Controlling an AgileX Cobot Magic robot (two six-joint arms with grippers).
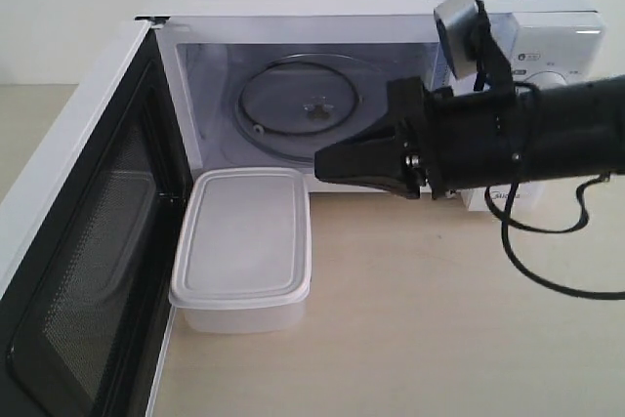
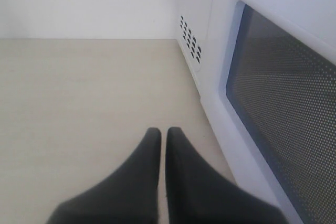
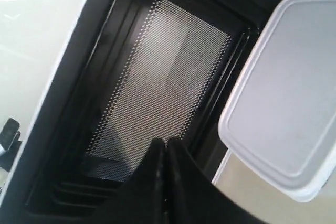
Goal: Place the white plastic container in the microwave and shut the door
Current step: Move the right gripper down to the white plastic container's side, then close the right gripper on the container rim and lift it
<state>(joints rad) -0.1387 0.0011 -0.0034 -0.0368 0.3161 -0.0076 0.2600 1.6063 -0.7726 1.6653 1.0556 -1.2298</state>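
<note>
The white plastic container (image 1: 244, 249) stands on the table just in front of the microwave (image 1: 371, 7), lid on; it also shows in the right wrist view (image 3: 286, 108). The door (image 1: 83, 271) is swung wide open at the left, its dark mesh window (image 3: 157, 77) facing inward. Inside, the glass turntable (image 1: 308, 104) lies bare. My right gripper (image 1: 322, 165) is shut and empty, hovering just right of the container's far end, before the opening. My left gripper (image 2: 163, 132) is shut and empty above the table, beside the door's outer face (image 2: 283, 114); the exterior view does not show it.
The light wooden table (image 1: 439, 329) stretches in front and right of the microwave. A black cable (image 1: 547, 271) hangs from my right arm over the table. Vent holes (image 2: 190, 38) mark the microwave's side. The control panel dials are partly hidden behind my right arm.
</note>
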